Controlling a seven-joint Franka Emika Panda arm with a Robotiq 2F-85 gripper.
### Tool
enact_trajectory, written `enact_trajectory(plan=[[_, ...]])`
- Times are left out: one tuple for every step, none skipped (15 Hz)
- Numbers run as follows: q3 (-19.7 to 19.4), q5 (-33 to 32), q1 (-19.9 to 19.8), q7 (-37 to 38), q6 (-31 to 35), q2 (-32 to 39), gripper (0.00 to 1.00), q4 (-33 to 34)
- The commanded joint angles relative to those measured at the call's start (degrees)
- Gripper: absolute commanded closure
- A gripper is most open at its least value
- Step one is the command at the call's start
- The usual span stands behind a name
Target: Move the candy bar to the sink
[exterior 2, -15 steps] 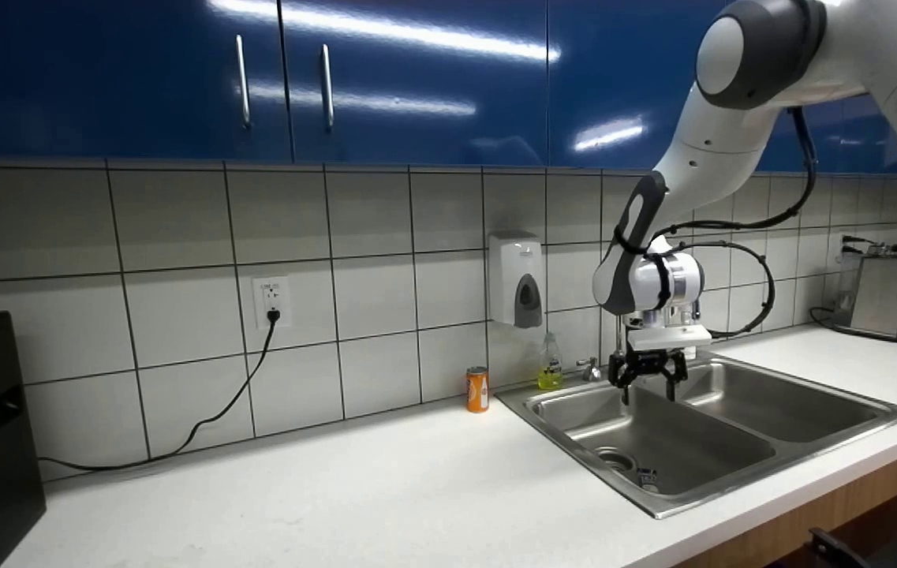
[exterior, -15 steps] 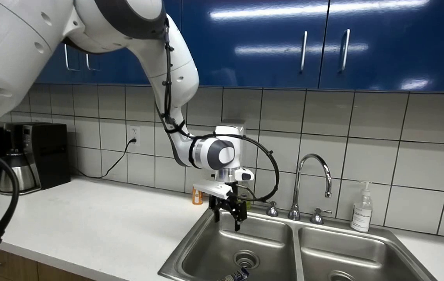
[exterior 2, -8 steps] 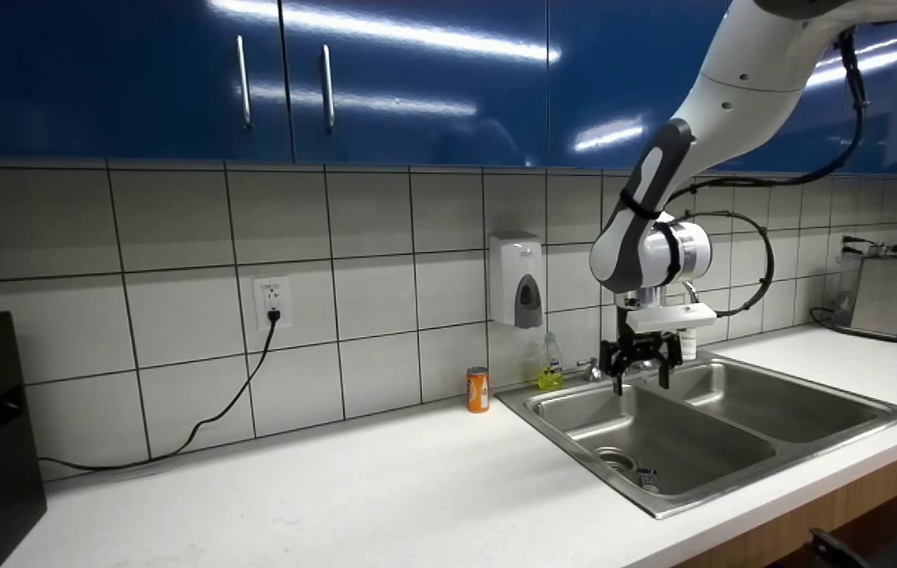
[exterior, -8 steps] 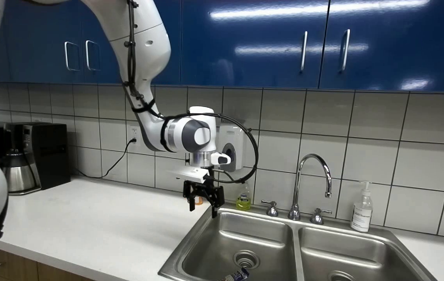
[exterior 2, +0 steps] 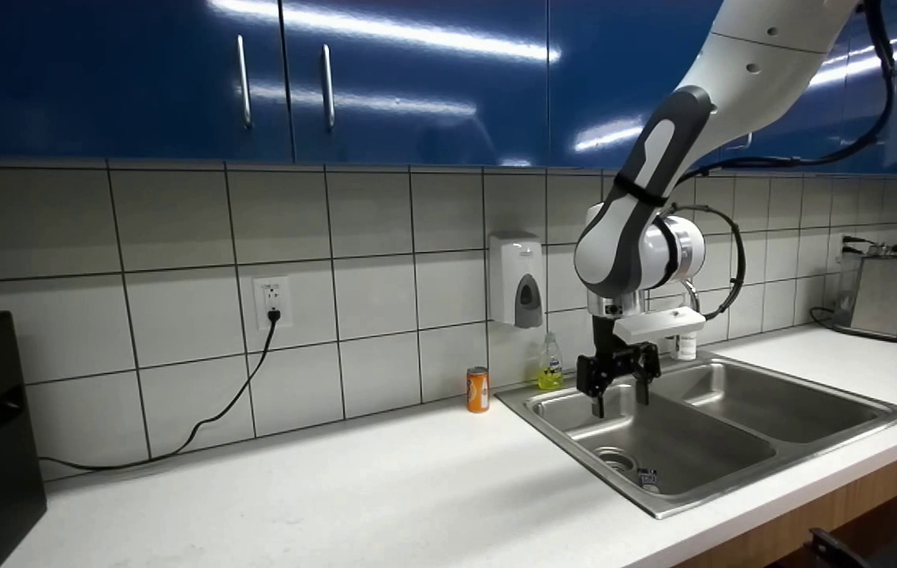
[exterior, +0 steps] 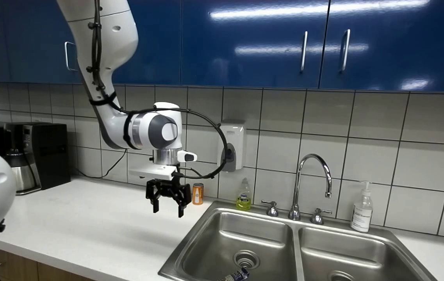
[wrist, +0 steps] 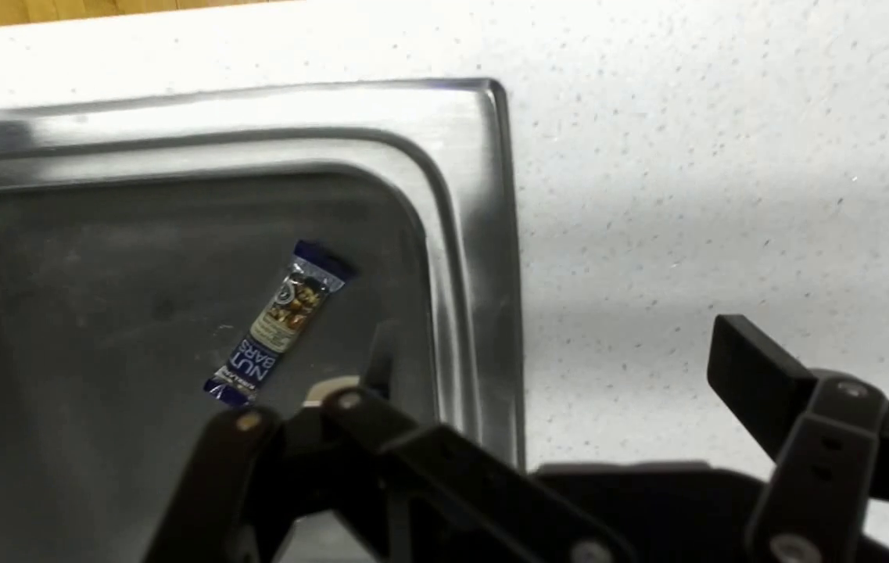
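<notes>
The candy bar (wrist: 276,320), a flat dark-blue wrapped nut bar, lies in a basin of the steel sink (wrist: 483,274). It shows near the drain in both exterior views (exterior: 236,275) (exterior 2: 648,476), partly cut off by the frame edge in one of them. The two-basin sink (exterior: 297,249) is set into the counter, with its divider (exterior 2: 724,422) between the basins. My gripper (exterior: 168,212) is open and empty, raised above the counter beside the sink's rim. In the wrist view the fingers (wrist: 557,352) stand wide apart, with counter and sink rim below and the bar off to the left.
A chrome faucet (exterior: 315,158) rises behind the sink. A green-yellow soap bottle (exterior: 244,197), an orange can (exterior: 198,194) and a pump bottle (exterior: 361,212) stand along the wall. A coffee maker (exterior: 46,156) stands on the counter (exterior: 89,230). A dispenser (exterior 2: 515,280) hangs on the wall.
My gripper has risen and moved away from above the basin toward the counter side, staying open. The candy bar has not moved in the sink.
</notes>
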Motion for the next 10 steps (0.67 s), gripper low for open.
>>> enact_trajectory(plan=[[2.91,-0.51,0.98,-2.63,-1.40,-5.22,0.00,-4.70],[3.59,-0.28,1.39,-3.42,-1.09,-5.82,0.00,-5.68],[4.26,-0.21,1.83,-3.92,-1.23,-6.69,0.00,-6.57],[4.85,-0.06,2.22,-4.61,-1.07,-7.27,0.00,-7.38],[5.35,-0.12,2.60,-4.78,-1.27,-8.08,0.00,-8.09],[5.75,0.04,2.97,-5.29,-1.18,-8.55,0.00,-8.67],[6.11,-0.17,3.29,-5.50,-1.37,-9.20,0.00,-9.16],[6.45,-0.13,3.57,-5.87,-1.40,-9.59,0.00,-9.51],[6.72,-0.35,3.85,-5.81,-1.31,-9.99,0.00,-9.81],[6.97,-0.94,4.14,-5.80,-1.38,-10.49,0.00,-10.06]])
